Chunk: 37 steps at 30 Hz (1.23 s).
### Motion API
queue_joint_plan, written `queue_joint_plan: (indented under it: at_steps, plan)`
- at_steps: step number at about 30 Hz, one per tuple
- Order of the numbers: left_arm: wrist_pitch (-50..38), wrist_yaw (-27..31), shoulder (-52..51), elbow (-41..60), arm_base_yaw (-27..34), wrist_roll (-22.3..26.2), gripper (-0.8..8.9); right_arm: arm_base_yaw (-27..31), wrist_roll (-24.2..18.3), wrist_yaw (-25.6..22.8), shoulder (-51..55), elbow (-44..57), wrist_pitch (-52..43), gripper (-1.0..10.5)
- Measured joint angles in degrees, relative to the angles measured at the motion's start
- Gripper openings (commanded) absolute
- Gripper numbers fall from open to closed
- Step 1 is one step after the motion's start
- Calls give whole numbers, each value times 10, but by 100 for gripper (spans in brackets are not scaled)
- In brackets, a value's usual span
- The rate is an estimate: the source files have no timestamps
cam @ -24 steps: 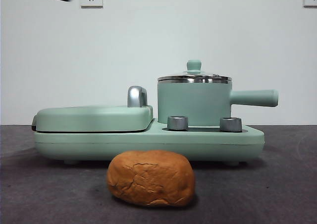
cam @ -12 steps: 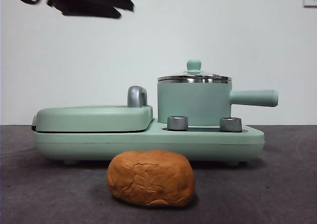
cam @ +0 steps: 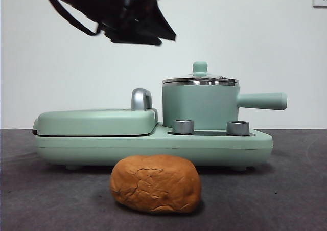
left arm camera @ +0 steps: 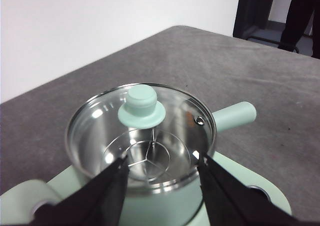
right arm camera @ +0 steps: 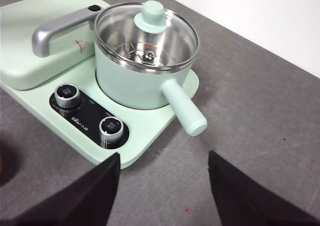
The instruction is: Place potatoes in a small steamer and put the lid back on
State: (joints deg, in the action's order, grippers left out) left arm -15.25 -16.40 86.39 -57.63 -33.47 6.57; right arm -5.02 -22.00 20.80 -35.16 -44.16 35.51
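We take the small steamer [cam: 200,106] as our landmark: a mint green pot with a steel rim, seated on the right part of a mint green cooker base [cam: 153,146] that stands on the grey table [cam: 296,190]. Its straight side handle [cam: 261,100] points away from the flat grill cover [cam: 96,121] that occupies the other part of the base. Two steel dials [right arm camera: 67,95] sit on the base in front of the steamer.

The lid [cam: 200,80] rests closed on the steamer's rim, its green knob [left arm camera: 141,106] upright at the centre. Through the glass we see a wire rack on the steel floor of the pot.

The potatoes [cam: 155,183], one orange-brown crusty lump, lie on the table in front of the base, lower than the steamer and a little to the grill-cover side of it, clear of the base edge.

The left end effector [left arm camera: 161,178] hangs in the air above the steamer, offset toward the grill-cover side in the front view [cam: 145,24]. Its jaws stand partly open and grip nothing. In the left wrist view the lid's knob lies between the two jaw tips and farther on, not touching either; the potatoes are well below and out of that view.

The right end effector [right arm camera: 164,183] is also partly open and empty, high over the table on the handle side of the steamer, with the steamer, lid and dials all ahead of it.
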Motion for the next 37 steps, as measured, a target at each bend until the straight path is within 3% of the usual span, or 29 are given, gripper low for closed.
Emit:
queue_joint_plan:
  at_steps: [18, 37]
  plan:
    - [2, 0, 198, -221, -17, 0, 223, -3, 0, 0, 0, 0, 0, 280]
    - [18, 26, 247, -249, -18, 14, 223, -3, 0, -1, -1, 0, -2, 280]
